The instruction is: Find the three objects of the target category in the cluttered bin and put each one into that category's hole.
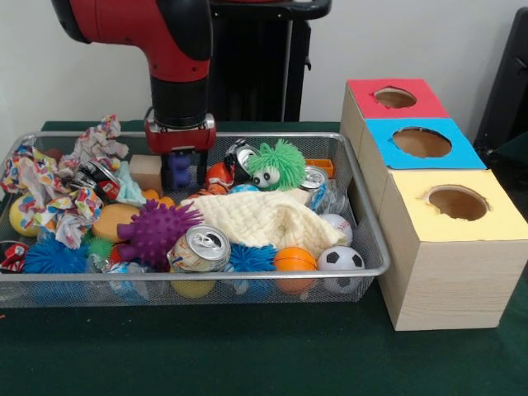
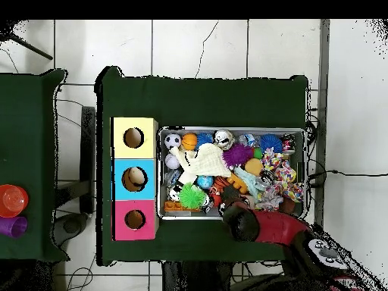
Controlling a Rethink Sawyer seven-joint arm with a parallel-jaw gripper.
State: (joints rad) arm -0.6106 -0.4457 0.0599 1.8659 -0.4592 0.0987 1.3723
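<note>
The wire mesh bin (image 1: pixel 367 216) on the green table (image 1: pixel 264 355) brims with clutter: a purple spiky ball (image 1: pixel 155 231), a drink can (image 1: pixel 200 248), a cream cloth (image 1: pixel 268 219). The gripper (image 1: pixel 181 169) dips into the bin's back; its jaws are parted. Rightward stand red (image 1: pixel 396 99), blue (image 1: pixel 421 142) and yellow (image 1: pixel 456 202) holed boxes.

The counter (image 1: pixel 247 346) has a dark green cover. Behind it is a plain white wall (image 1: pixel 396 41). The floor (image 2: pixel 204 45) is of large white tiles with thin cracks. A second green table (image 2: pixel 30 151) stands beside the counter.
</note>
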